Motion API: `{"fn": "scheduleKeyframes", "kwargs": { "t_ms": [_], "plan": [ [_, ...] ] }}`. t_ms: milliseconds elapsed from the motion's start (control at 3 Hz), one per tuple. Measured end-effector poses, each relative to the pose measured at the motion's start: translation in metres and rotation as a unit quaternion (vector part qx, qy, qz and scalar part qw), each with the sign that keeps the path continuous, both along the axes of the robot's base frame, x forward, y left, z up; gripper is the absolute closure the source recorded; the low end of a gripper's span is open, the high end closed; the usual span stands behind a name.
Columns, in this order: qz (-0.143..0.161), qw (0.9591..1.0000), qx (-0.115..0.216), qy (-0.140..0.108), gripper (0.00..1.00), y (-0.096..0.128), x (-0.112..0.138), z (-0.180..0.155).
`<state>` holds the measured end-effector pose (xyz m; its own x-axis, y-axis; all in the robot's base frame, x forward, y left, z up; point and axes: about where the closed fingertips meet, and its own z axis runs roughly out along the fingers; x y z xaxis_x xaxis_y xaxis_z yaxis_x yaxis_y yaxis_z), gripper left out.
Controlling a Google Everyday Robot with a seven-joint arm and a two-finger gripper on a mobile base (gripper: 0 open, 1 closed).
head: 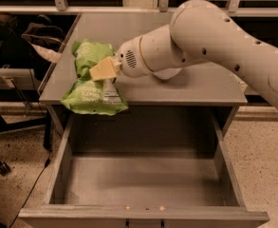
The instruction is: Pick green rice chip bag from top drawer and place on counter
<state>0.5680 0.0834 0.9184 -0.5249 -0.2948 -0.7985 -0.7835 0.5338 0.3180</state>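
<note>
The green rice chip bag [92,87] hangs from my gripper [100,71] above the front left part of the counter [195,87]. The bag's lower end overlaps the counter's front edge. My gripper is shut on the bag's upper half; one cream finger [105,69] shows across it. My white arm reaches in from the right. The top drawer [143,182] stands pulled out below, its grey bottom bare. The white bowl is partly hidden behind my arm.
The drawer's thick front edge [143,215] with small screws is at the bottom. A dark chair with a bag on it [36,37] stands left of the cabinet. Speckled floor [262,151] lies to the right.
</note>
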Motion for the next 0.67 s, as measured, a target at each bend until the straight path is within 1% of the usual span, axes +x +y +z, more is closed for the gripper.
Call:
{"fn": "scheduleKeyframes", "kwargs": {
  "t_ms": [333, 667],
  "plan": [
    [-0.034, 0.9994, -0.001, -0.005, 1.0, -0.003, 0.025, -0.005],
    [-0.078, 0.9968, -0.016, -0.01, 1.0, -0.007, 0.056, -0.014]
  ]
}}
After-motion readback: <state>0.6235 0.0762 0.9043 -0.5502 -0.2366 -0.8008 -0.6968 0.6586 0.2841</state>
